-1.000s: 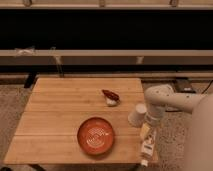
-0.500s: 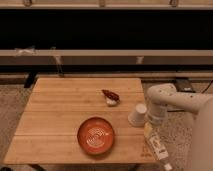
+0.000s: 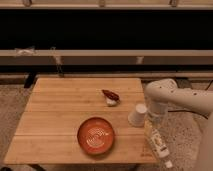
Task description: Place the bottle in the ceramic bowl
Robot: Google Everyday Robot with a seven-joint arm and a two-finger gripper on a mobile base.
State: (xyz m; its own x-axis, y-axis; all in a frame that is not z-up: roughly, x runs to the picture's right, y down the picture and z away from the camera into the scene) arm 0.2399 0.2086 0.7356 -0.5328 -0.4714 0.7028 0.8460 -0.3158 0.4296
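Note:
The bottle [image 3: 157, 143] is slim, white and pale yellow, with small dark label marks. It hangs tilted at the table's right front corner, cap end pointing down and to the right, past the table edge. My gripper [image 3: 152, 122] is at the bottle's upper end and is shut on it, just right of the white cup. The ceramic bowl [image 3: 95, 135] is round and orange-red with pale swirl lines. It sits empty on the table's front middle, to the left of the bottle and apart from it.
A short white cup [image 3: 137, 114] stands near the wooden table's [image 3: 55, 115] right edge, between bowl and gripper. A small dark-red-and-white object [image 3: 110, 97] lies behind the bowl. Dark shelving runs along the back. Speckled floor surrounds the table.
The bottle has swung from nearly upright to tilted, its lower end moving right and down past the table corner. The arm has risen slightly. Bowl and cup have not moved.

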